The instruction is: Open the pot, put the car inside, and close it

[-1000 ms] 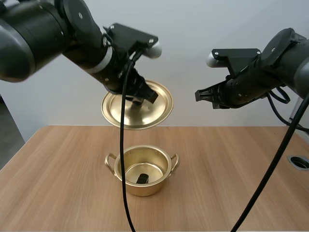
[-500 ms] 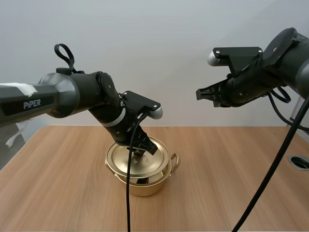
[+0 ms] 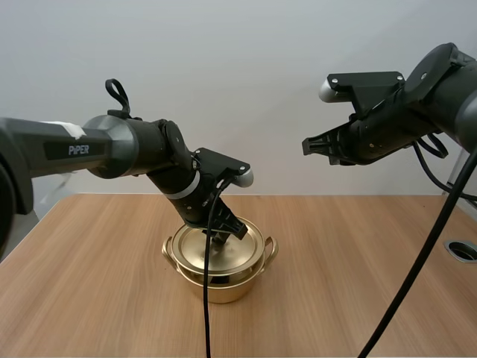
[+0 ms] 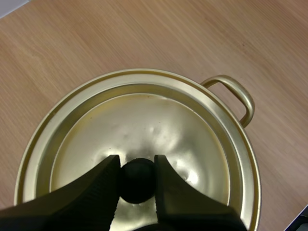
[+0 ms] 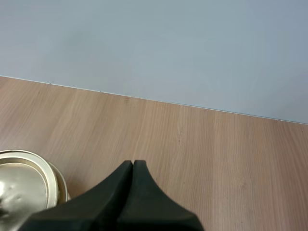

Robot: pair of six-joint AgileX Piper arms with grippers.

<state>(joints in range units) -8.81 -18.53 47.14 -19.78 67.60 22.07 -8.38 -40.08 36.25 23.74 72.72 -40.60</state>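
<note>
Brass lid (image 3: 218, 248) is held just above the pot (image 3: 220, 287); closing looks nearly done.
Left gripper (image 4: 137, 166) pinches the knob (image 4: 137, 185), only lowering and release remain; right gripper (image 3: 307, 146), fingers together, hangs well above the pot.

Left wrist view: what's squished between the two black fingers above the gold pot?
In the left wrist view, the small black knob of the round gold lid sits there, pinched by the left gripper. The lid is held just above the gold pot.

The high view is showing one legible marking: the word "PIPER" in white capital letters. The lettering is running lengthwise along the side of the left arm (image 3: 112, 145), on the black panel of its long dark link.
</note>
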